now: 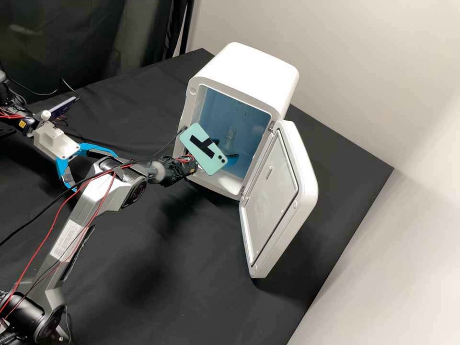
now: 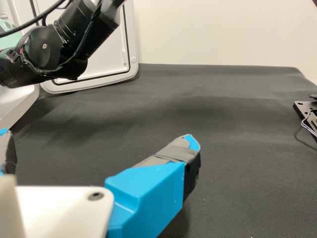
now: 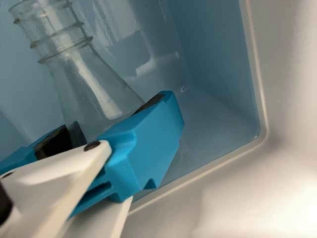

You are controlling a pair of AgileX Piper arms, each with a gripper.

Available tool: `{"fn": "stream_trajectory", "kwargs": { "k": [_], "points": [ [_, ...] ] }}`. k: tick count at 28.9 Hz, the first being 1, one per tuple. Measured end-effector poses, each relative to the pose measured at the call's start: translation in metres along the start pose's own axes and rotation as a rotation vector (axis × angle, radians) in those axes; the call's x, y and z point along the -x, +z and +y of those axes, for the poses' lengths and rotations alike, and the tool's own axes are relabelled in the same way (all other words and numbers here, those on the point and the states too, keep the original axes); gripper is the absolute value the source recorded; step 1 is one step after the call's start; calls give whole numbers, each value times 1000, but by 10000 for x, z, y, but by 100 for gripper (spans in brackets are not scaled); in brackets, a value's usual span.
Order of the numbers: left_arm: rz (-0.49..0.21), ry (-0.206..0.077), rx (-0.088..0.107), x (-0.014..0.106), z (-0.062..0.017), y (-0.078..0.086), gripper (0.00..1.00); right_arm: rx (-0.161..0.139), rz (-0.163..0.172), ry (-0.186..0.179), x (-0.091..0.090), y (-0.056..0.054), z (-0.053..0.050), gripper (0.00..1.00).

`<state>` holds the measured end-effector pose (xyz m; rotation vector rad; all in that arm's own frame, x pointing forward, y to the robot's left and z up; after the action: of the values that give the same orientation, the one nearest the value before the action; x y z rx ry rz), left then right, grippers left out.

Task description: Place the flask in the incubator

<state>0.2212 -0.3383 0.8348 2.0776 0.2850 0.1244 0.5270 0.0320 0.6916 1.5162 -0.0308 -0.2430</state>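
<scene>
To the left of the incubator (image 1: 249, 72), well apart from it, the left gripper (image 2: 96, 144) hangs low over the black bench (image 1: 167, 249). Its two blue fingers are apart and hold nothing. I see no danger from this side.

The right arm goes in through the front opening of the incubator. Inside the blue chamber the right gripper (image 3: 111, 116) is clamped on the flask (image 3: 74, 74). One finger is on each side of the wide lower part, and the dark pads seem to touch the glass. The neck is free above the fingers.

The main risk, in my judgement, is the release. The fingers hide the bottom of the flask, so I cannot tell if it stands on the chamber floor or is a little above it. If the fingers open while it is above the floor or leaning, the flask can drop, tip over or break. A second risk is the way out. A finger that is not opened enough can pull the glass with it toward the lower rim of the incubator, and the wrist or its cables can catch on this rim.

To the right of the incubator, the door (image 1: 282, 191) stands wide open on its hinge.

The flask is clear and no liquid is visible in it. The incubator chamber holds the flask and the fingers around it.
</scene>
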Motion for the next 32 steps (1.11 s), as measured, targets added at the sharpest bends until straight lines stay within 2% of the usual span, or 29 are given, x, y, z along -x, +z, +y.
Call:
{"fn": "stream_trajectory", "kwargs": {
  "k": [7,10,12,32],
  "points": [
    [0,0,0,0,0,0,100,0,-8,-23,0,7,-21,100],
    [0,0,0,0,0,0,100,14,-14,-50,1,13,-45,100],
    [0,0,0,0,0,0,100,14,-16,-55,2,15,-49,100],
    [0,0,0,0,0,0,100,40,-4,-58,0,10,-47,100]
  ]
}}
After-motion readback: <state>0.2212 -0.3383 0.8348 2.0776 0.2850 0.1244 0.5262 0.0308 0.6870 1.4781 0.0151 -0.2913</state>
